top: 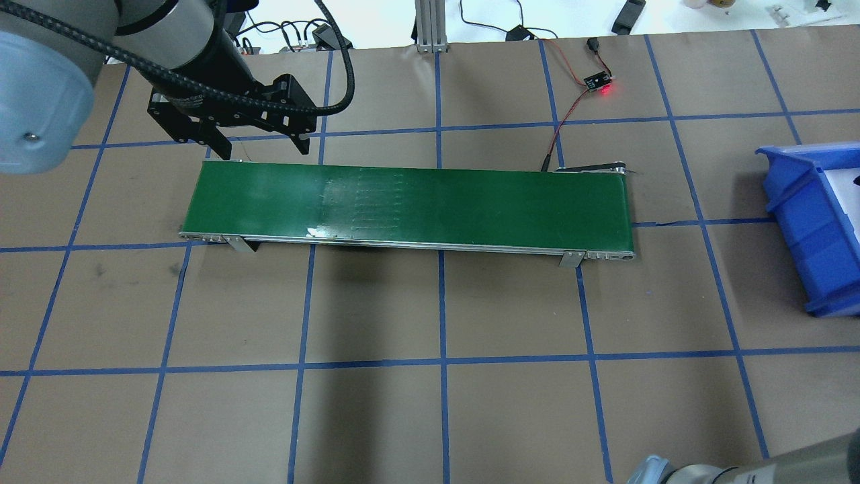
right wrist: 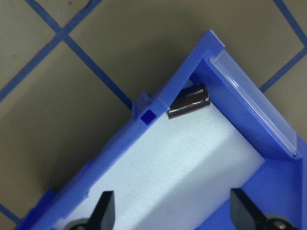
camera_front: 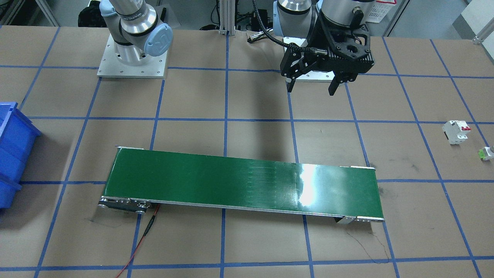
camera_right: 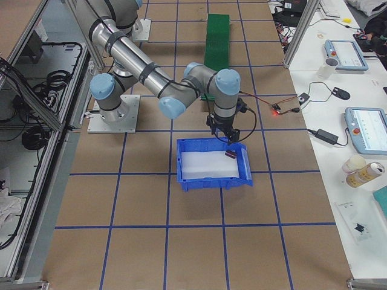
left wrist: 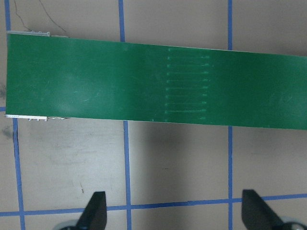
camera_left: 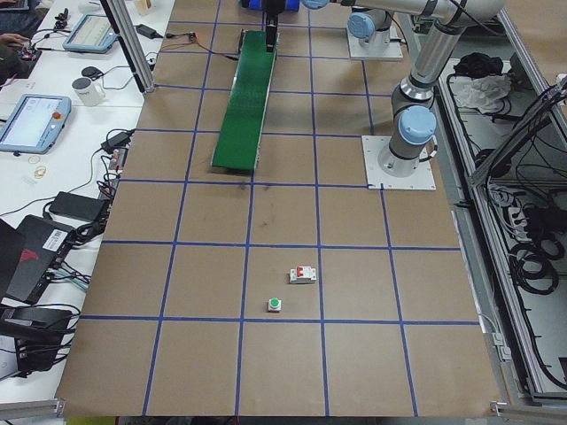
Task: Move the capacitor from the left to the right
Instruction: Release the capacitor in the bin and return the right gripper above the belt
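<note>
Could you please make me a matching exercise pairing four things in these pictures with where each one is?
1 capacitor
2 white breaker
3 left gripper
4 right gripper

A open, over the table beside the green belt
B lying in a corner of the blue bin
C open, above the bin's white foam
D on the table, well apart from the belt

Pairs: 1-B, 2-D, 3-A, 4-C.

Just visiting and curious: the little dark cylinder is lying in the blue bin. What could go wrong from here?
The capacitor lies on its side in a corner of the blue bin. Being round, it might roll across the white foam if the bin gets bumped. The right gripper hangs open well above the bin, so leaving sideways should clear its wall.
</note>
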